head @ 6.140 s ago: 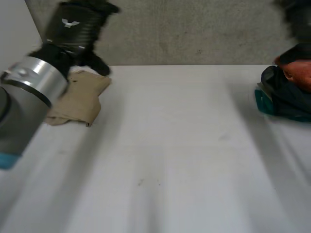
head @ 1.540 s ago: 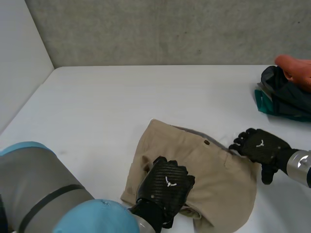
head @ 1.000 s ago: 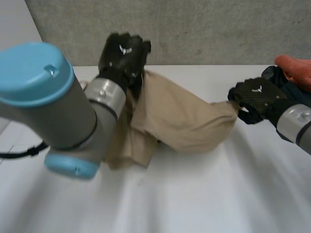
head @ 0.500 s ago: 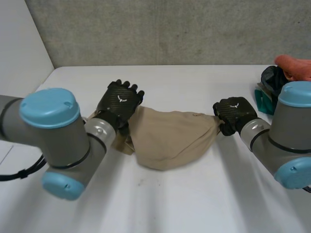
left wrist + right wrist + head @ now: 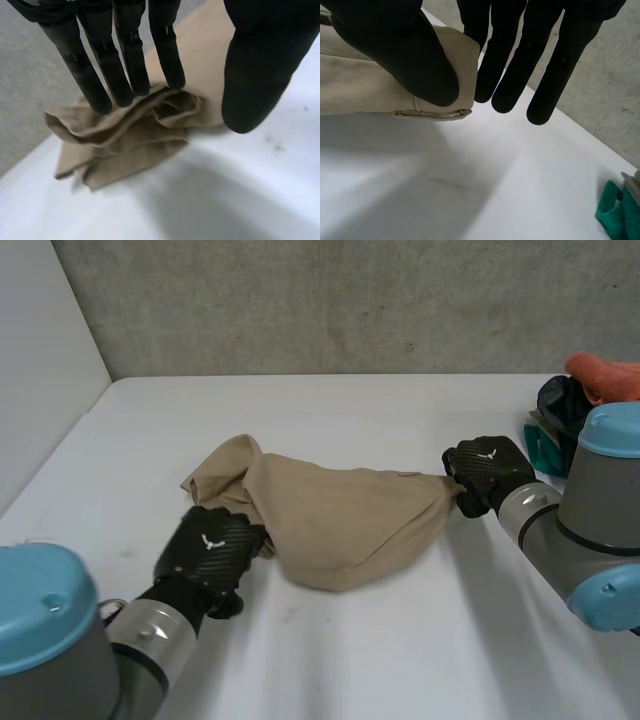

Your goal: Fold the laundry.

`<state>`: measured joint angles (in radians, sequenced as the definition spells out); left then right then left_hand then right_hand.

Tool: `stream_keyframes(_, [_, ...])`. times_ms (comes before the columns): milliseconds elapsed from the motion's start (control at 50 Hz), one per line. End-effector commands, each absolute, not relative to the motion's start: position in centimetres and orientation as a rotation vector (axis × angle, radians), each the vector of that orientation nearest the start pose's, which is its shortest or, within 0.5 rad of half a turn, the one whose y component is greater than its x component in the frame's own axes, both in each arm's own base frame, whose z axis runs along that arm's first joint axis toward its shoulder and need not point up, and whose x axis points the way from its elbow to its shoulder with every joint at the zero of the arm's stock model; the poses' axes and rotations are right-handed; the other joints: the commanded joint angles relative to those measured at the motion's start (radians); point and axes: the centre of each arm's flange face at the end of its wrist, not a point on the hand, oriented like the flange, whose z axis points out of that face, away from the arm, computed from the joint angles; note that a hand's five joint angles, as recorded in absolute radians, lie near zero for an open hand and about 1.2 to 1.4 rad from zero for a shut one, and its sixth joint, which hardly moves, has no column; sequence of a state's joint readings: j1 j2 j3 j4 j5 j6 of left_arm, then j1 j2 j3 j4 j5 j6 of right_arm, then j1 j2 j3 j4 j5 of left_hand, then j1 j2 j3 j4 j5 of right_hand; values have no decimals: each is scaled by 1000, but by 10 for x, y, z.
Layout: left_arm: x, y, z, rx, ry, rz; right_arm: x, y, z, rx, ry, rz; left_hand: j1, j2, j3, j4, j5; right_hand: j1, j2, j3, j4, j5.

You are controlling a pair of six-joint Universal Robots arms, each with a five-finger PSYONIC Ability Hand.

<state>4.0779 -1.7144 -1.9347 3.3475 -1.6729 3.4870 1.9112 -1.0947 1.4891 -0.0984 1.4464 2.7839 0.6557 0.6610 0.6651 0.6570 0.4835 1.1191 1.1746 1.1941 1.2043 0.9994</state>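
A tan garment lies crumpled in the middle of the white table, its left end bunched into folds. My left hand sits at the near left edge of that bunch. Its fingers are straight with the thumb held apart, open, and the folds lie just past the fingertips. My right hand is at the garment's right corner. There the thumb pinches the hemmed edge against the fingers, holding that corner slightly off the table.
A pile of dark blue, teal and orange clothes lies at the table's far right edge; a bit of teal cloth lies beyond my right hand. A grey wall stands behind the table and a white wall at its left.
My left hand has let go of the garment's left end and drawn back toward the near side. That end has dropped into a bunch. My right hand keeps its pinch in place.
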Motion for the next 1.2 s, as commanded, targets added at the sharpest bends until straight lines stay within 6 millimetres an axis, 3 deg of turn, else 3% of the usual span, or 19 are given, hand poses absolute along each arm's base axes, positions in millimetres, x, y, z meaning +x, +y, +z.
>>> stream_keyframes(20, [-282, -177, 162, 1162, 2351, -1911, 259, -296, 175, -962, 2287, -1766, 13, 8, 4, 12, 11, 277, 222, 202, 192, 222])
stream_keyframes(280, [-309, -224, 140, 1111, 2283, -2023, 257, -300, 178, -955, 2284, -1781, -66, -72, -76, -68, -69, 277, 222, 202, 192, 222])
stream_keyframes(540, [-340, -260, 117, 1193, 2242, -2052, 257, -300, 179, -991, 2277, -1802, -81, -86, -91, -82, -84, 277, 222, 202, 192, 222])
stream_keyframes(600, [-342, -271, 111, 1197, 2217, -2050, 258, -302, 178, -1006, 2275, -1811, 50, 45, 41, 49, 48, 277, 222, 202, 192, 222])
stream_keyframes(680, [-336, -281, 116, 1166, 2196, -2058, 258, -304, 178, -1056, 2271, -1832, 739, 734, 730, 738, 737, 277, 222, 202, 192, 222])
stream_keyframes(720, [-336, -280, 119, 1166, 2193, -2062, 258, -305, 181, -1087, 2266, -1850, 741, 735, 731, 739, 738, 277, 222, 202, 192, 222])
stream_keyframes(740, [-335, -279, 127, 1155, 2180, -2081, 258, -305, 183, -1107, 2259, -1861, 741, 735, 731, 739, 738, 277, 222, 202, 192, 222])
stream_keyframes(760, [-333, -277, 153, 1126, 2139, -2145, 259, -307, 190, -1154, 2239, -1899, 741, 735, 731, 739, 738, 277, 222, 202, 192, 222])
stream_keyframes(820, [-326, -264, 193, 1108, 2081, -2211, 261, -308, 198, -1253, 2213, -1942, 741, 735, 731, 739, 738, 277, 222, 202, 192, 222])
stream_keyframes(840, [-321, -255, 215, 1102, 2056, -2239, 263, -306, 211, -1320, 2178, -1994, 741, 735, 731, 739, 738, 277, 222, 202, 192, 222])
stream_keyframes(880, [-315, -245, 237, 1098, 2031, -2261, 262, -304, 229, -1370, 2137, -2065, 741, 735, 731, 739, 738, 277, 222, 202, 192, 222])
stream_keyframes(900, [-312, -238, 251, 1096, 2013, -2276, 260, -300, 255, -1403, 2084, -2159, 741, 735, 731, 739, 738, 277, 222, 202, 192, 222])
stream_keyframes(920, [-305, -228, 273, 1089, 1980, -2301, 259, -298, 267, -1414, 2060, -2205, 741, 735, 731, 739, 738, 277, 222, 202, 192, 222])
stream_keyframes(1000, [-287, -203, 322, 1079, 1899, -2345, 250, -285, 323, -1404, 1978, -2408, 741, 735, 731, 739, 738, 277, 222, 202, 192, 222])
stream_keyframes(1060, [-279, -191, 344, 1092, 1840, -2349, 247, -274, 347, -1401, 1948, -2463, 741, 735, 731, 739, 738, 277, 222, 202, 192, 222])
stream_keyframes(1100, [-277, -188, 350, 1113, 1805, -2332, 246, -271, 350, -1435, 1963, -2443, 741, 735, 731, 739, 738, 277, 222, 202, 192, 222])
stream_keyframes(1180, [-278, -189, 349, 1183, 1748, -2254, 247, -259, 342, -1640, 2029, -2296, 741, 735, 731, 739, 738, 277, 222, 202, 192, 222])
stream_keyframes(1200, [-281, -195, 338, 1220, 1745, -2196, 250, -256, 334, -1724, 2043, -2227, 741, 735, 731, 739, 738, 277, 222, 202, 192, 222])
